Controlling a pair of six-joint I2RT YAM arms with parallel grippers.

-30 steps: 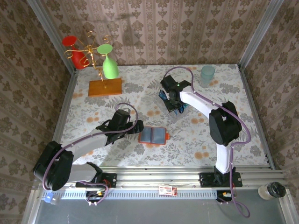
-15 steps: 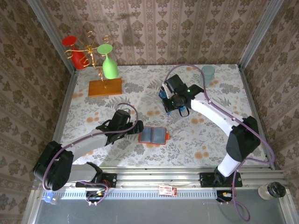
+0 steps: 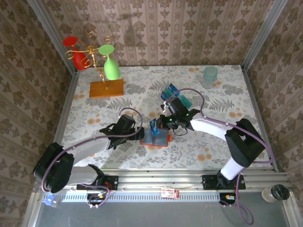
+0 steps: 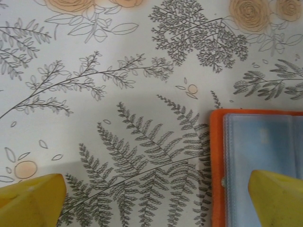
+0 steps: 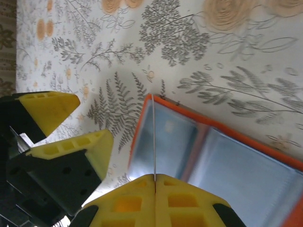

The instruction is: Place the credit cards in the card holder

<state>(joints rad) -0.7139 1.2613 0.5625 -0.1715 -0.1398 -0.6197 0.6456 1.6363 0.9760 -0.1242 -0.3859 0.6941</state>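
The card holder lies open on the flowered cloth, orange-red outside, grey-blue sleeves up. My right gripper hangs just over its left half, shut on one blue credit card. In the right wrist view the card is a thin edge-on line running from my shut gripper down to the card holder. More credit cards stand in a clear tray behind. My left gripper is open beside the holder's left edge, and its right fingertip hangs over the card holder.
A wooden slab with a gold rack holding a red glass and a green glass stands at the back left. A pale cup sits at the back right. Patterned walls close in the table on three sides.
My right arm has swung from the clear tray at the back down to the card holder, carrying a card. The left gripper has edged slightly toward the holder.
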